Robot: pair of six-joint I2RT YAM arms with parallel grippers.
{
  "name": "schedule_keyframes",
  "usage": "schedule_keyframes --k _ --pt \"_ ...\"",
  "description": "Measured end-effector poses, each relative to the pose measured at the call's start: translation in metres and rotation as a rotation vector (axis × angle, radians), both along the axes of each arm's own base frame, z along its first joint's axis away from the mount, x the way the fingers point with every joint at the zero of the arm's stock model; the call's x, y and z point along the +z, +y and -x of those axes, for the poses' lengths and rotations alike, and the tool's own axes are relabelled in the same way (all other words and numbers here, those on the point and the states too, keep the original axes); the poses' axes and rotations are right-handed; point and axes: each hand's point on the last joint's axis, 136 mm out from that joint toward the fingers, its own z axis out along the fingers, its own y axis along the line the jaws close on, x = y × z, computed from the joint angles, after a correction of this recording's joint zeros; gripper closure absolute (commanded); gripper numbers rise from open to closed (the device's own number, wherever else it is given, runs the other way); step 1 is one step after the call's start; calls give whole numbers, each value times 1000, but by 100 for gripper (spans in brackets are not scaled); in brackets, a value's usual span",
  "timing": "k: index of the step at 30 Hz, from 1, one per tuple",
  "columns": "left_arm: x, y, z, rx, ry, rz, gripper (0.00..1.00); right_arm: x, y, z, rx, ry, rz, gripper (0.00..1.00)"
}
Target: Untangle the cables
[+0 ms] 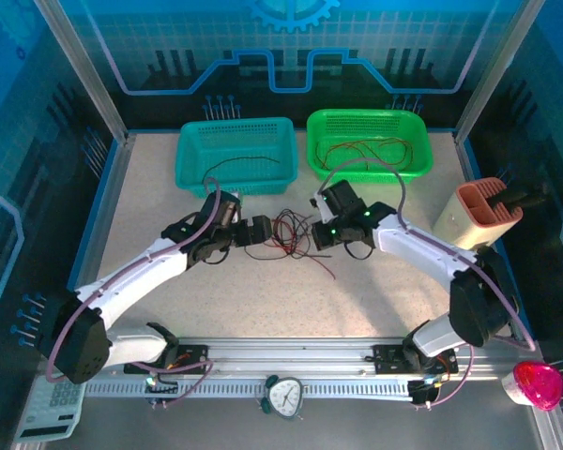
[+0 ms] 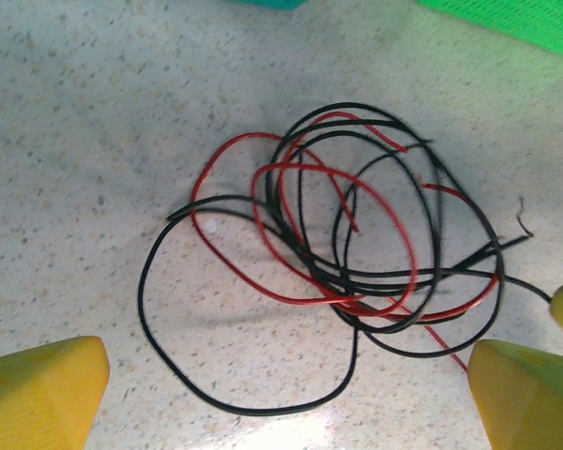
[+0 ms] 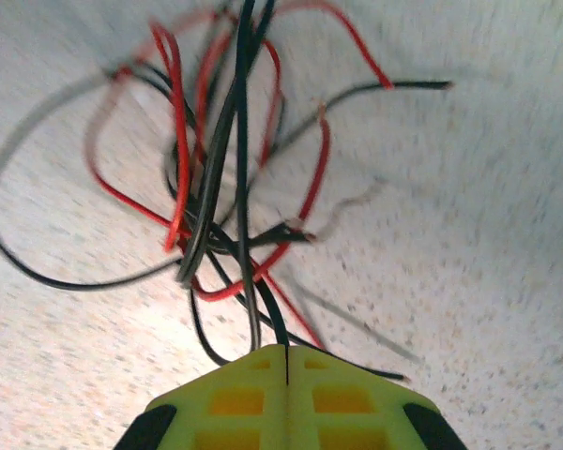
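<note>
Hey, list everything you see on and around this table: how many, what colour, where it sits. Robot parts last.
tangled cables: several, exact count unclear, red and black, table centre
teal basket: one, far left, with a dark cable inside
green basket: one, far right, with thin red cables inside
holder: one, beige with salmon top, right edge
clock: one, white, near rail, centre
calculator: one, pale, near left corner
dome: one, pink, near right corner
table: one, speckled beige
left gripper: one, yellow fingers, open, over the tangle
right gripper: one, yellow-green fingers, shut on black strands of the tangle
</note>
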Motion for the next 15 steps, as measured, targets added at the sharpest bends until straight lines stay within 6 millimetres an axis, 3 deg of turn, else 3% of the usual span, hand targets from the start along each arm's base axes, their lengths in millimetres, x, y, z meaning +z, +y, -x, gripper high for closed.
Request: schedule_keyframes --k 7,15 --pt "41 -17 -9 -47 -65 83 1 64 14 -6 26 -93 -108 100" --pt "91 -35 -18 -146 -188 133 1 162 37 -19 74 -242 -277 100"
